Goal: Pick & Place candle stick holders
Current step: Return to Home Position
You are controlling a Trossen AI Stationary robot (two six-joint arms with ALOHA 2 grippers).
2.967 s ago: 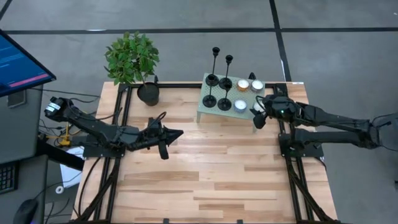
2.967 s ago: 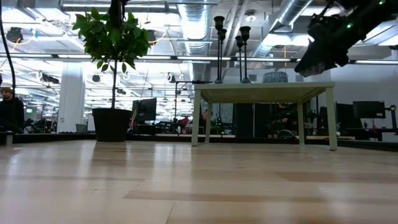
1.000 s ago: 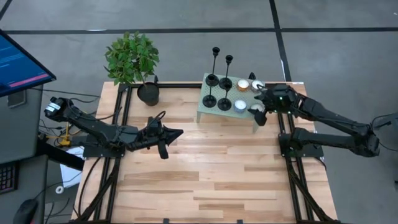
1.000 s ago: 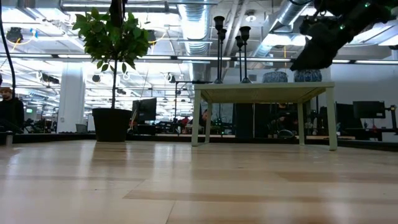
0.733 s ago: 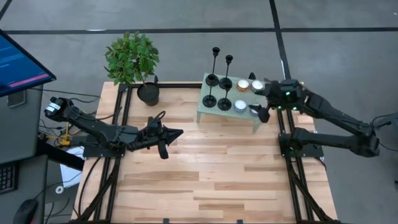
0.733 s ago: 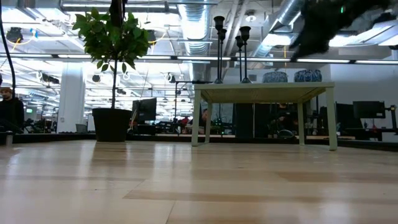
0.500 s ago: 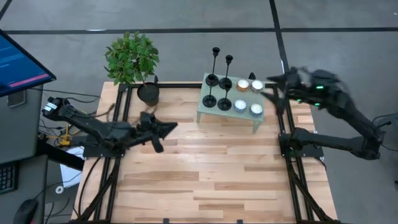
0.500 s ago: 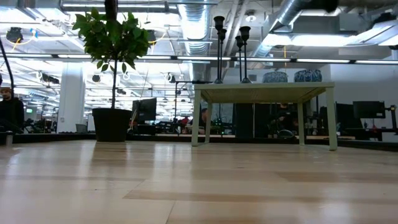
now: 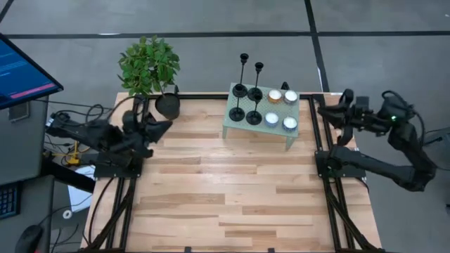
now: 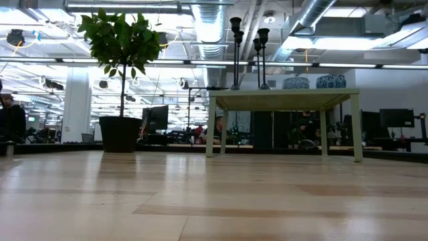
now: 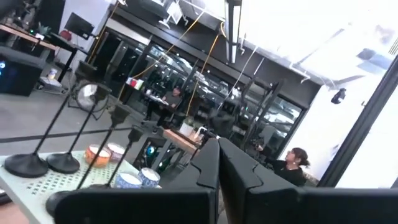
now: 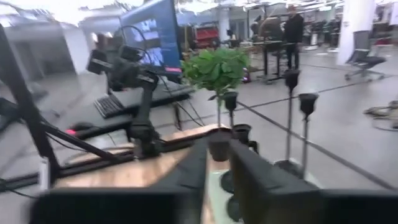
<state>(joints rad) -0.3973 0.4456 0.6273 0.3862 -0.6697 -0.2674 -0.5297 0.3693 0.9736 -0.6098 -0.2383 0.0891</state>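
Several black candle stick holders [image 9: 247, 95] stand upright on their disc bases on a small pale green table [image 9: 281, 109] at the far middle of the wooden table. They also show in the low view [image 10: 235, 53] and the right wrist view [image 12: 292, 118]. My left gripper [image 9: 163, 125] is shut and bare at the far left, beside the plant pot; its fingers lie together in its own view [image 11: 217, 165]. My right gripper [image 9: 325, 112] hangs at the far right edge, clear of the small table, its fingers [image 12: 249, 177] nearly together with nothing between them.
Several tealights [image 9: 281, 109], white and orange, sit on the small table's right half. A potted plant [image 9: 167, 105] stands at the far left. A monitor [image 9: 21, 70] stands left of the table. The bare wood [image 9: 232, 190] stretches toward the near edge.
My right gripper has left a white tealight on the near right corner of the small table, then risen and drawn back toward the table's right edge. My left gripper has drawn back from the table's middle toward the far left, beside the plant pot.
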